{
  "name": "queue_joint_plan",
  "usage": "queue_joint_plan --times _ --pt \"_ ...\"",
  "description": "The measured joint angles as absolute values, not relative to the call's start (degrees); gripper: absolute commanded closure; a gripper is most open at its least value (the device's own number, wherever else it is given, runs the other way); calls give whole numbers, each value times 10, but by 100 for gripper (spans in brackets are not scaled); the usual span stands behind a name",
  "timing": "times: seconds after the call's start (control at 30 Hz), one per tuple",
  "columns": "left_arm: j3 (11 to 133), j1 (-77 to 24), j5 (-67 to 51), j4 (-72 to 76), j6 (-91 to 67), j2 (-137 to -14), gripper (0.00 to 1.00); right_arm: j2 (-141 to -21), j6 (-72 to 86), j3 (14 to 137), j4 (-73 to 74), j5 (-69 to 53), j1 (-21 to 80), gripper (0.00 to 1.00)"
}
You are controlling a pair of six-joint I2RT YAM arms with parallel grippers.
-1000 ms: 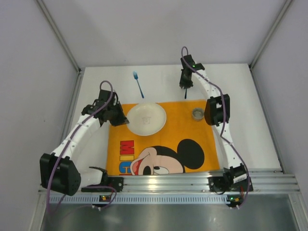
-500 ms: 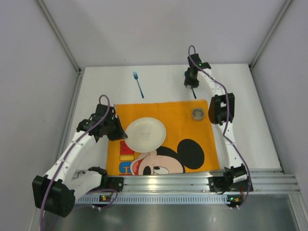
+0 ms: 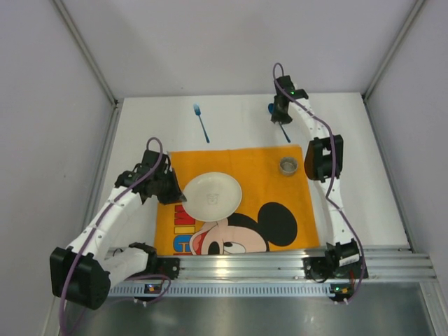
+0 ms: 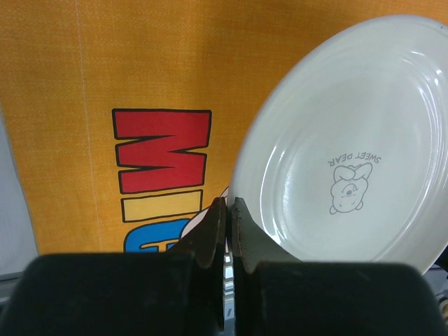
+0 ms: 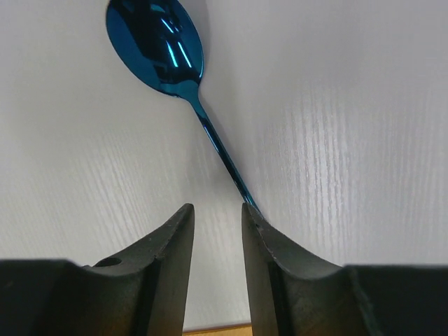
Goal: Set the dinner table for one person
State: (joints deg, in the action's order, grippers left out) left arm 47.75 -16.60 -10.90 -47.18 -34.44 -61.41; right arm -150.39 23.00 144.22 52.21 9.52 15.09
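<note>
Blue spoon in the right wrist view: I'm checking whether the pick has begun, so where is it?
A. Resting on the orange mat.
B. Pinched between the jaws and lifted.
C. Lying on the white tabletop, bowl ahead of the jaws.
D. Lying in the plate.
C: the blue spoon lies flat on the white tabletop, its bowl ahead of the right jaws, whose gap holds nothing.

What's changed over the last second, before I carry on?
The left gripper, shut on the plate at its rim, pulled it toward the arm bases along the orange mat. The right gripper shifted right and slightly farther back; its jaws stand apart, and the blue spoon by it now lies slanted, handle end further right. The fork and small cup stayed put.
</note>
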Motion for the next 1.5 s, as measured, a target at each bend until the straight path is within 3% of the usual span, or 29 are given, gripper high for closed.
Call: queue_joint_plan --times 0.37,0.6,0.67,0.7,0.77,0.8,1.0,1.27,1.5 --pt "478 -178 -110 -467 -345 -658 100 -1493 169 1457 491 111 147 60" --pt "479 -270 -67 -449 -379 -763 100 -1519 144 1456 490 115 149 63" --pt "489 -312 -49 -447 -390 -804 81 -1528 139 1456 484 115 149 65" --pt "496 -329 -43 -443 -395 -821 55 -1528 138 1456 482 116 149 66" --pt "505 -357 -29 -436 -405 -847 36 -1529 135 1456 479 116 149 69" --pt "506 -368 -22 -435 -410 -857 32 -1529 134 1456 478 116 149 71" --pt "505 -378 10 -437 -441 -858 28 -1531 125 1457 473 111 149 100" --pt "506 -378 42 -458 -451 -836 28 -1553 124 1500 489 111 150 100" --pt "600 -378 87 -506 -420 -838 15 -1549 126 1500 498 116 148 100"
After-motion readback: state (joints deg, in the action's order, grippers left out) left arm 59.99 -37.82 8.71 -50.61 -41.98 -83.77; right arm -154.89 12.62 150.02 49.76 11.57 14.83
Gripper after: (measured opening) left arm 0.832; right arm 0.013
